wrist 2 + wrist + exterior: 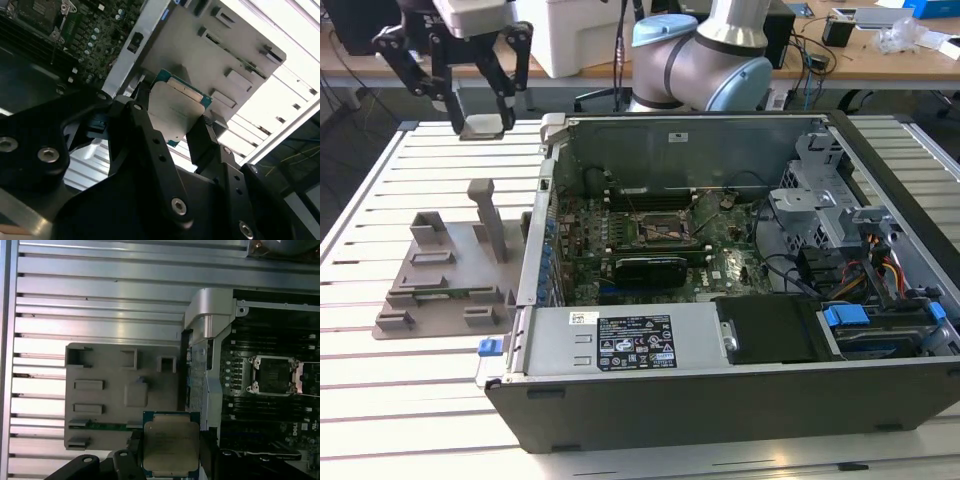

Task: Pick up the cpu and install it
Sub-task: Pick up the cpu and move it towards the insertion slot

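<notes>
High at the exterior view's left: gripper [480, 122], fingers [202, 142] clamped on opposite edges of the cpu [483, 126], hanging clear above the slatted surface [380, 190]. Lower and slightly rightward, the grey tray [440, 270] with its upright posts, well apart from the chip. Further right, the open computer case [720, 400], with its socket [655, 230] looking empty. Likely trouble: only a thin edge grip, so slipping or tilting on any jolt; clipping the case wall [555, 130] while crossing; landing skewed and bending socket contacts.
</notes>
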Controlling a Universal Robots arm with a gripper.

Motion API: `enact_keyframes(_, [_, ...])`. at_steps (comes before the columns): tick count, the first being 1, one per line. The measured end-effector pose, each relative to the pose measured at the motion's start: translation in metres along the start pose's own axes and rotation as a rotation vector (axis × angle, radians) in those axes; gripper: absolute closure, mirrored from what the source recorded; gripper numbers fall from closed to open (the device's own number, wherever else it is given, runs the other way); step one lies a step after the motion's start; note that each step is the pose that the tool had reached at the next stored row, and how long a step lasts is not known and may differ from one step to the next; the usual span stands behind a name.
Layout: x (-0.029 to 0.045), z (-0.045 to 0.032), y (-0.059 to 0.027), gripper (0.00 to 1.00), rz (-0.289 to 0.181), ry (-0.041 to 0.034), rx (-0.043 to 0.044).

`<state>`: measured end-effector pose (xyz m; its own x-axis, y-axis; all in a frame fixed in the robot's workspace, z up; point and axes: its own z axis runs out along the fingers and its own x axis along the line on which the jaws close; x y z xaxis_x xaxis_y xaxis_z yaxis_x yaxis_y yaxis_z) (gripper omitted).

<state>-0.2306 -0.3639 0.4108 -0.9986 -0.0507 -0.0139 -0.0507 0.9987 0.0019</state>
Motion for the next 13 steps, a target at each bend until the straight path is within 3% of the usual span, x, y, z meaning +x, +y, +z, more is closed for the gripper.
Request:
enact_keyframes(1, [-0.0056,0.0008,0.0,0.46,0.0,0.0008,-0.0001])
enact_keyframes(2, [-0.018,0.0023,-0.0001,0.46,0.0,0.0024,0.0001])
enact_keyframes(7, [-0.0498,0.0069,0.0001,0.46,0.0,0.0049,0.0007])
enact_keyframes(13, [-0.0718,0.0108,0.0009,0.46,0.0,0.0067,0.0022])
